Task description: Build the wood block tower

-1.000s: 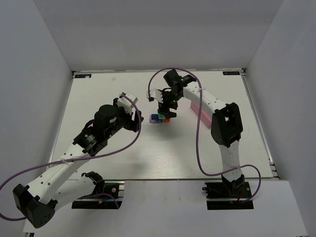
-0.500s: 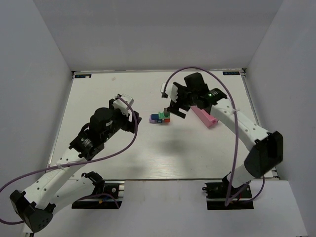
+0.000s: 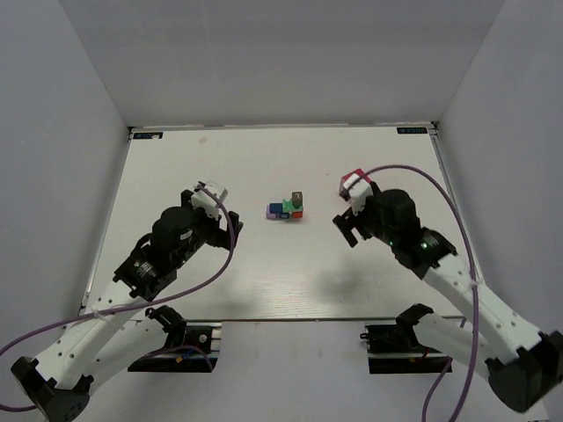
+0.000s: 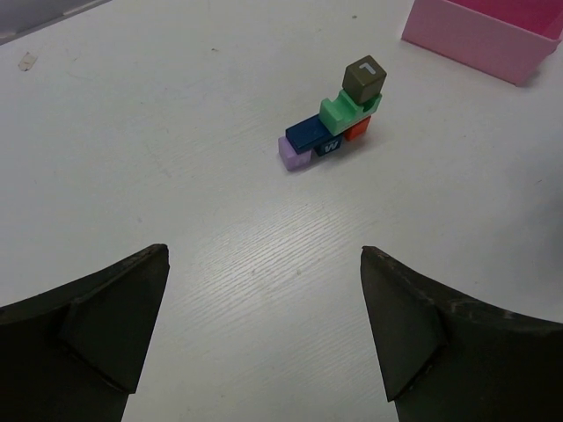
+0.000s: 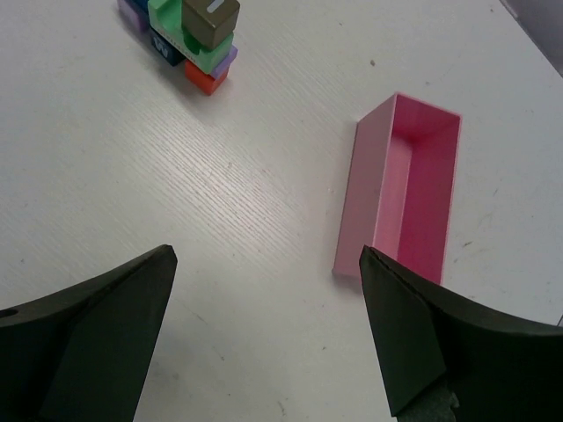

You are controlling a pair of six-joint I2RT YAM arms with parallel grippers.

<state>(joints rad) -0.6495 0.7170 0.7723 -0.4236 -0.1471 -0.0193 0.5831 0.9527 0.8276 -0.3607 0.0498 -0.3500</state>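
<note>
wood block tower (image 4: 339,123) stands w/ left gripper (image 4: 264,255) & right gripper (image 5: 266,253) splayed.

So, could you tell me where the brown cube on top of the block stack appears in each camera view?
Top external: the brown cube sits near the picture's centre.
Left wrist: cube in the upper part, right of centre.
Right wrist: cube at the top edge, left of centre.
Shared landmark: the green block directly under it.
</note>
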